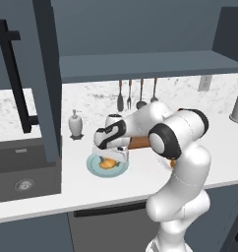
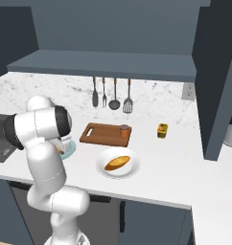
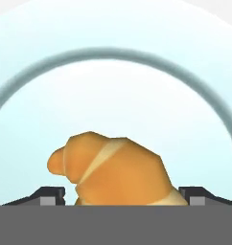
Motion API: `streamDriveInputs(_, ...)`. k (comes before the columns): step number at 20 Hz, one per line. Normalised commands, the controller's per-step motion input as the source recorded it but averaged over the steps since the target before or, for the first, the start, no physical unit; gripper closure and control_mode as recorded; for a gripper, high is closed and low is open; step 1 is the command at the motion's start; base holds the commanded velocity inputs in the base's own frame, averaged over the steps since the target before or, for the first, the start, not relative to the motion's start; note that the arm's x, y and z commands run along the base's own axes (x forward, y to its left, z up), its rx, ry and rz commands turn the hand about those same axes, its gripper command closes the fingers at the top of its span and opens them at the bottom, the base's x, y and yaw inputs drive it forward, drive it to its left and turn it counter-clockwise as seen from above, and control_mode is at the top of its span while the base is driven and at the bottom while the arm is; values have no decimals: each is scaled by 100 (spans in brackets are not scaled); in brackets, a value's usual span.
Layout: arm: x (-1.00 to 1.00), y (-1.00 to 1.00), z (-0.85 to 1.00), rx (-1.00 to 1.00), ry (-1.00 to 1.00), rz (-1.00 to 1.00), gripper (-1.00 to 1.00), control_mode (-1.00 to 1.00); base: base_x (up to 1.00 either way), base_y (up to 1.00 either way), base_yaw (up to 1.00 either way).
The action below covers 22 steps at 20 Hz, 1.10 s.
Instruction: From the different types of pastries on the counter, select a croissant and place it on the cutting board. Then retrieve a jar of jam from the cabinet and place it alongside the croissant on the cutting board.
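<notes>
The croissant point(image 3: 113, 170) sits low and centre in the hand view, golden-brown on a light-blue plate point(image 3: 113, 86) whose raised ring arcs across the upper frame; the gripper point(image 3: 121, 195) straddles it, one dark fingertip point(image 3: 50, 195) at lower left and the other at lower right, each standing just clear of the pastry's sides, so the fingers are spread wide and not yet pressed on it. In the left base view the same croissant point(image 1: 107, 163) lies at centre frame on the plate point(image 1: 95, 167), with the gripper point(image 1: 111, 156) lowered straight over it from the white arm point(image 1: 177, 138) that rises at lower right; a white soap bottle point(image 1: 75, 123) stands on the counter point(image 1: 67, 194) up and to the left of the plate. In the right base view the cutting board point(image 2: 104, 133) lies at centre frame, well right of the plate point(image 2: 70, 152), with a small brown jar point(image 2: 124, 130) on its right end; below it a second pastry point(image 2: 117, 162) rests on a white dish point(image 2: 131, 168); a small yellow jar point(image 2: 162, 130) stands further right; four utensils point(image 2: 111, 93) hang on the marbled wall above the board.
</notes>
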Motion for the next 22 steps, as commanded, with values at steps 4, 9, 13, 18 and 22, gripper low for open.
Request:
streamDriveInputs(4,7,1,-13,0,4,-3,100,-100,0,0,0)
streamDriveInputs(9,0,4,12,0,0,-1,100,-100,0,0,0)
streamDriveInputs(13,1,0,7,-1,0,0,100,-100,0,0,0)
streamDriveInputs(18,39,-15,17,-3,0,0,100,-100,0,0,0)
streamDriveInputs(22,59,-44,13,-1,0,0,100,-100,0,0,0)
